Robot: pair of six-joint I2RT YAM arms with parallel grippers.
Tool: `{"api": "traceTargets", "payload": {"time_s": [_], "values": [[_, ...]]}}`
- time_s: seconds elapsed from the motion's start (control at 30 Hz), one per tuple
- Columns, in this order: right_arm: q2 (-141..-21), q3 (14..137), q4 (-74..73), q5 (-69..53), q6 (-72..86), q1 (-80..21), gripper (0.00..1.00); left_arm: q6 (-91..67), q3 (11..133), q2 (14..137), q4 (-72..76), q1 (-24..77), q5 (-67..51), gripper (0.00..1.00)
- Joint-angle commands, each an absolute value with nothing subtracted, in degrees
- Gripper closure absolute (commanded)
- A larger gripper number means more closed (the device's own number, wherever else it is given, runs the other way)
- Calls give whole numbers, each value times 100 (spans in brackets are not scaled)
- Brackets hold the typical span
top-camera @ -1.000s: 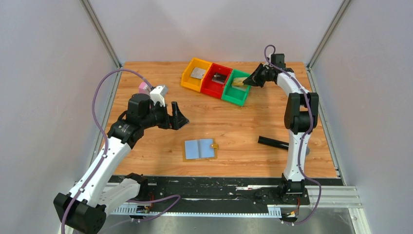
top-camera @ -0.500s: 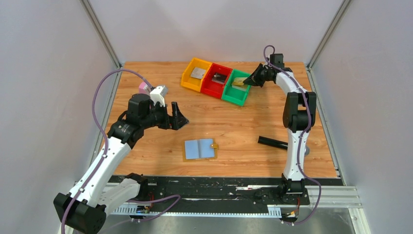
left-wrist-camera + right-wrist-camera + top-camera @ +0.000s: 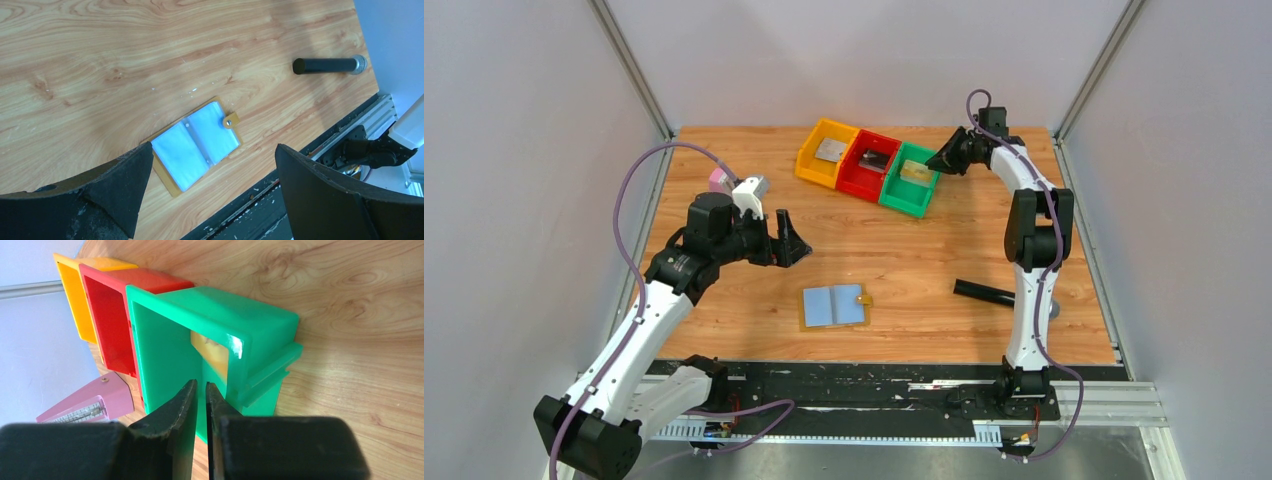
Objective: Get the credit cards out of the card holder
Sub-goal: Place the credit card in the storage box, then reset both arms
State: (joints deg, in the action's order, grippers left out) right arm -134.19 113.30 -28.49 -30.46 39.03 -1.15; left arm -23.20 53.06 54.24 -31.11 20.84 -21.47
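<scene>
I am looking at a pale wooden tabletop (image 3: 924, 250) boxed in by plain grey walls (image 3: 874, 50), with a black base plate and aluminium rail (image 3: 1084, 402) running behind both arm bases. My left gripper (image 3: 792, 238) is hanging with its jaws spread wide and empty. The mustard-tan bifold card holder (image 3: 834, 305) is lying open, blue side up, on the wood below and just ahead of its fingers. A black rod (image 3: 984, 292) is lying further out beyond them. My right gripper (image 3: 200, 385) is hovering at the rim of the green plastic bin (image 3: 902, 198), its fingers parted only a crack with nothing between them. The golden credit card (image 3: 914, 172) is resting inside that bin just ahead of the tips. Past it, further from the tips, a dark grey card (image 3: 874, 158) is sitting in the red bin (image 3: 864, 185) and a silver-grey card (image 3: 829, 150) in the yellow bin (image 3: 816, 172). A second ago those right fingers were clamped on the golden card over the bin. Now they are backing off slightly and the card is lying free, while the left arm and the holder are staying put.
</scene>
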Motion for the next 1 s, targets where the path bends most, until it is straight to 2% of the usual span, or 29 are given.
{"api": "traceTargets", "payload": {"time_s": [0.0, 0.33, 0.67, 0.73, 0.87, 0.97], "values": [[-13149, 11625, -2820, -2813, 3952, -97, 84, -2197, 5572, 5360, -3068, 2104, -2100, 0], [-12419, 11403, -2842, -2751, 3849, -94, 81, -2202, 5542, 5374, -2984, 2101, -2114, 0], [-10567, 9698, -2841, -2403, 3295, -380, 61, -2386, 5579, 5391, -2765, 2101, -2352, 0], [-10049, 9116, -2857, -2235, 3068, -567, 54, -2481, 5652, 5427, -2704, 2101, -2430, 0], [-8916, 8075, -2880, -1511, 2760, -1191, 29, -2654, 5726, 5536, -2606, 2105, -2603, 0], [-8041, 7420, -2908, -1169, 2821, -1692, 5, -2811, 5760, 5607, -2486, 2101, -2740, 0]]}}
